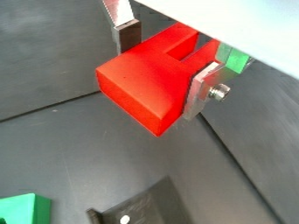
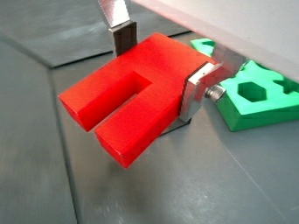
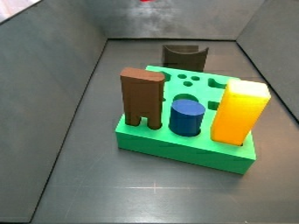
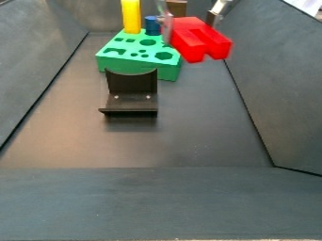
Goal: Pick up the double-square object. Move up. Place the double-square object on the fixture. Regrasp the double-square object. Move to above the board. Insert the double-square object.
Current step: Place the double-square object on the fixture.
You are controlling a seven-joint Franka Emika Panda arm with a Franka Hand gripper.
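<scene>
The double-square object [image 1: 140, 87] is a bright red stepped block with a slot in one end. My gripper [image 1: 163, 70] is shut on it, one silver finger on each side, and the same hold shows in both wrist views [image 2: 160, 70]. In a side view the double-square object [image 4: 201, 40] hangs in the air to the right of the green board [image 4: 136, 55], with the gripper [image 4: 212, 11] above it. The dark fixture [image 4: 130, 94] stands on the floor in front of the board. From the opposite side the fixture [image 3: 184, 55] shows behind the board [image 3: 176, 144].
On the board stand a brown forked block [image 3: 142, 96], a blue cylinder [image 3: 186, 115] and a yellow-orange block [image 3: 239, 109]. Dark sloping walls [image 4: 270, 85] close in the floor on both sides. A corner of the board [image 2: 260, 96] lies below the gripper.
</scene>
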